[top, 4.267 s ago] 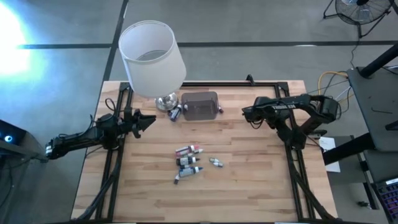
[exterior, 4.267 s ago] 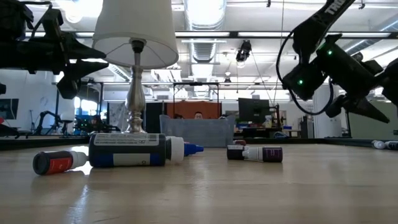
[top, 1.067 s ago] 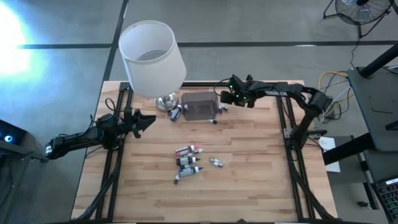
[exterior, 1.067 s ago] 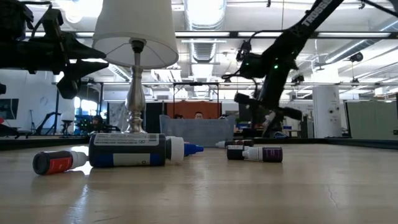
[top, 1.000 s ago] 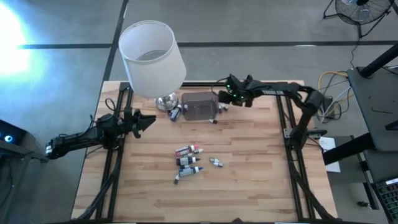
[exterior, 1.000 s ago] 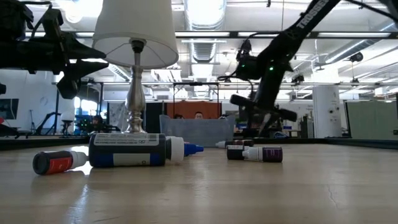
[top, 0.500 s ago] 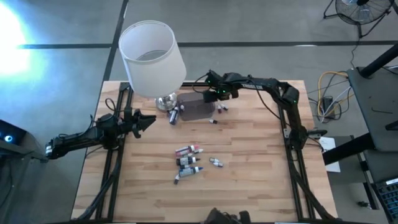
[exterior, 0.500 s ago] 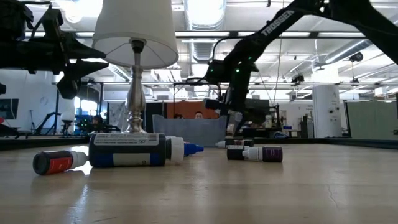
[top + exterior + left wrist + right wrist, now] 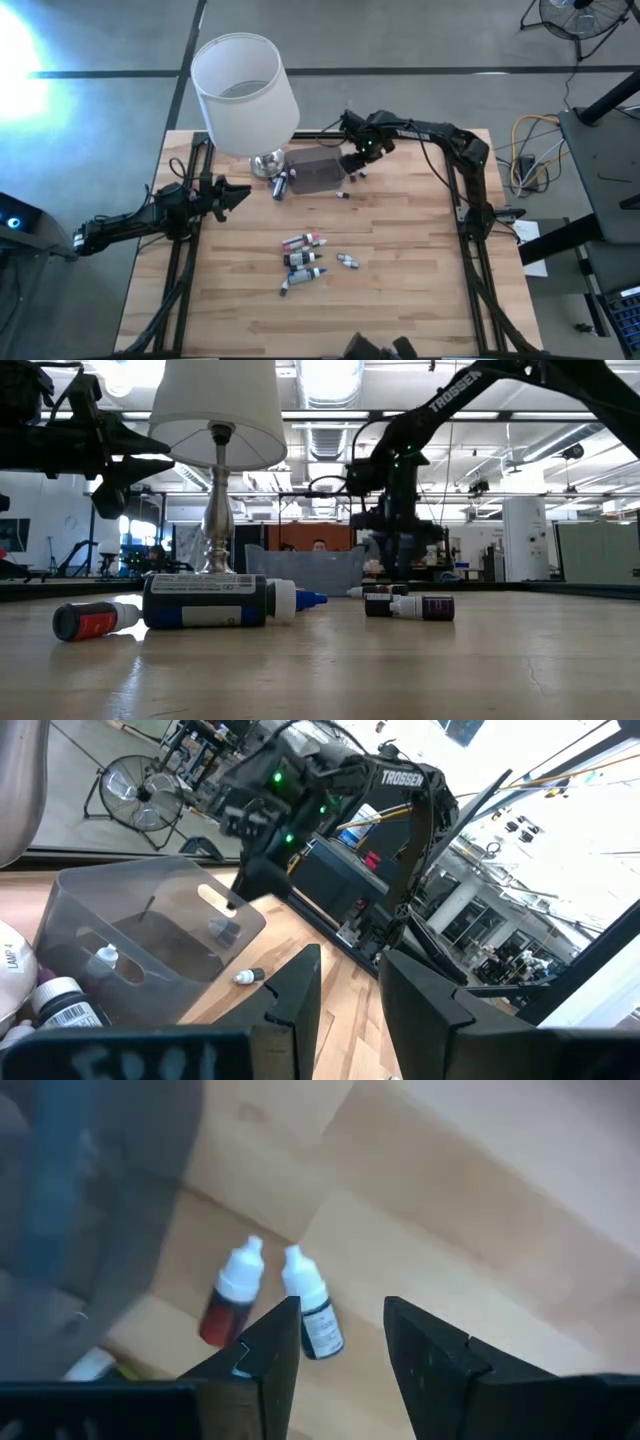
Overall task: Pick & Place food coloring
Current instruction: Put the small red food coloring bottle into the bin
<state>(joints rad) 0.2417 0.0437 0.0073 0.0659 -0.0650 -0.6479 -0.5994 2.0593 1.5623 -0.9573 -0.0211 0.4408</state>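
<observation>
- Currently, right gripper, upper centre, hovers beside the grey box; jaws part-open, empty.
- Left gripper waits, jaws slightly parted, empty.
- Food coloring lies mid-desk; two bottles sit below the jaws.
- Next: descend, grasp one.

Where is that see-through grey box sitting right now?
From above, the grey box sits at the table's far edge, just right of the lamp's chrome base, with the right claw at its right end.
</observation>
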